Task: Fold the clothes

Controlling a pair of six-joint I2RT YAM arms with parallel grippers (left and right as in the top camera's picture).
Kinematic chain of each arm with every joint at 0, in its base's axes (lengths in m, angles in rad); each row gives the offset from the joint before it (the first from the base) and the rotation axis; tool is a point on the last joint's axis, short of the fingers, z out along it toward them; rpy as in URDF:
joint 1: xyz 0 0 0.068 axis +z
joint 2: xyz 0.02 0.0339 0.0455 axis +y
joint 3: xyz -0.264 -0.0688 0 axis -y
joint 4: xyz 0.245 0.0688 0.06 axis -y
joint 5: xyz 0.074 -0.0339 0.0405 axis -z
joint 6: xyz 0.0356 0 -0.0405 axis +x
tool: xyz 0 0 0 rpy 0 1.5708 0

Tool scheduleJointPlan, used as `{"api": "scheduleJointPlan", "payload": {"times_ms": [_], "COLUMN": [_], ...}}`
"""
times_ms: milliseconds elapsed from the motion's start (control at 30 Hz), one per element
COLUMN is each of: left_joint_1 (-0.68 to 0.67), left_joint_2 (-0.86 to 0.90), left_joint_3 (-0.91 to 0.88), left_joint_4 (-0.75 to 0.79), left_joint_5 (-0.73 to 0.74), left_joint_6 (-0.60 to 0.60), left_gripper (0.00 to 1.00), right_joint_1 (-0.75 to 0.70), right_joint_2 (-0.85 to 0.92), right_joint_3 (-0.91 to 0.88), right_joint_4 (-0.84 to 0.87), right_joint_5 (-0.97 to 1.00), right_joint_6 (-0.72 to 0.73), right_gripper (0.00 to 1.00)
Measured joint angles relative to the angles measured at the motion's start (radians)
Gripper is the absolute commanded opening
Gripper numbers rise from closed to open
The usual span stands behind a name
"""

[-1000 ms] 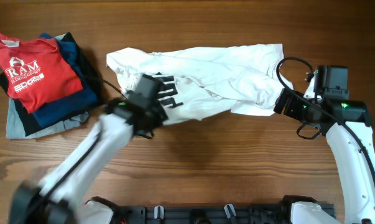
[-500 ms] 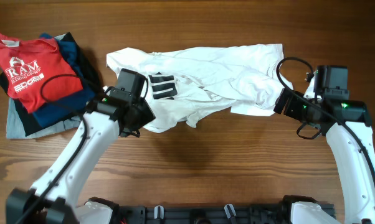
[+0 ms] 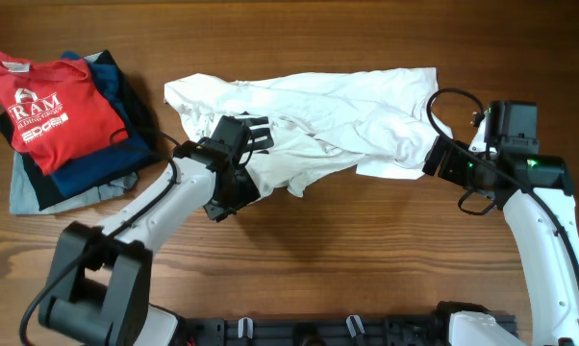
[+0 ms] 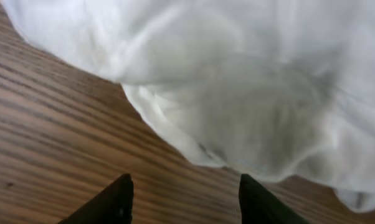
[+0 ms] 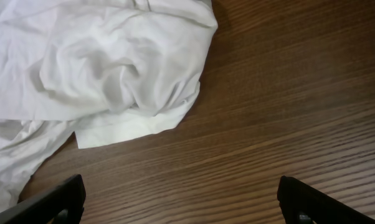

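Though spread toward table (image 3: 366, 255) far edge, lies crumpled, unfolded: white T-shirt (image 3: 338, 106) | every fold left | left gripper (image 4: 184, 186) released, empty, at hem | right gripper (image 5: 181, 193) released wide, empty

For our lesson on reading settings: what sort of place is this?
Probably a robotics lab bench for laundry folding: a brown wooden table holds a crumpled white cotton T-shirt and a stack of folded garments topped by a red T-shirt, with white-and-black robot arms, left and right, over it.
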Motion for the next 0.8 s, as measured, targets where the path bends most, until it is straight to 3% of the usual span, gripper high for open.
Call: {"api": "scheduleJointPlan", "payload": {"times_ms": [67,600,667,700,800], "left_joint_1": [0.0,0.0,0.0,0.0,0.0], "left_joint_2": [0.015,0.074,0.074,0.074,0.077], "left_joint_3": [-0.001,-0.022,-0.022,-0.022,-0.023], "left_joint_4": [0.01,0.109,0.109,0.109,0.127], "left_joint_5": [-0.015,-0.078,-0.079,-0.08,-0.088], "left_joint_6": [-0.014,-0.044,-0.045,-0.048,-0.051], "left_gripper": [0.6,0.59,0.43,0.26,0.05], "right_joint_1": [0.0,0.0,0.0,0.0,0.0], "right_joint_2": [0.0,0.0,0.0,0.0,0.0], "right_joint_3": [0.0,0.0,0.0,0.0,0.0], "right_joint_4": [0.0,0.0,0.0,0.0,0.0], "right_joint_5": [0.0,0.0,0.0,0.0,0.0], "right_joint_6": [0.0,0.0,0.0,0.0,0.0], "right_gripper": [1.0,1.0,1.0,1.0,1.0]}}
